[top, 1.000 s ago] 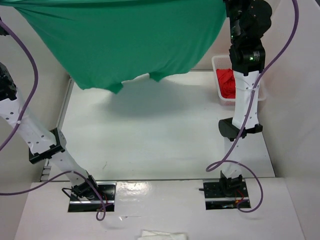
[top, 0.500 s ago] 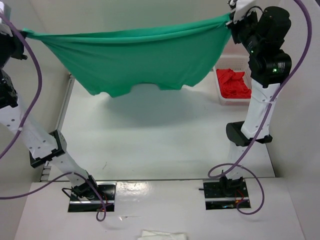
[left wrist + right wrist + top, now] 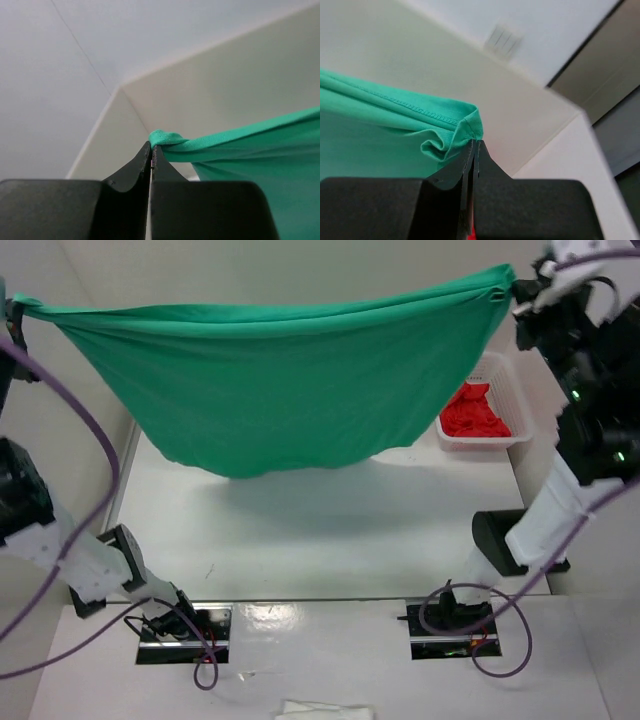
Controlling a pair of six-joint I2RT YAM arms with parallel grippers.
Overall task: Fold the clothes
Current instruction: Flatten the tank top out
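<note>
- The plain emerald-green short-sleeved T-shirt of thin soft fabric (image 3: 280, 390) hangs spread in the air between the two arms, well above the white table (image 3: 330, 540); its top edge runs taut from side to side; its middle sags in a broad curve.
- The left gripper (image 3: 151, 152) pinches a bunched corner of the shirt at the far left; its black fingers meet tip to tip on the cloth.
- The right gripper (image 3: 475, 146) clamps the opposite corner beside a stitched hem; its fingers are pressed tight together.
- A white slotted plastic basket (image 3: 482, 443) sits at the table's far right; a crumpled red garment (image 3: 472, 416) lies inside.
</note>
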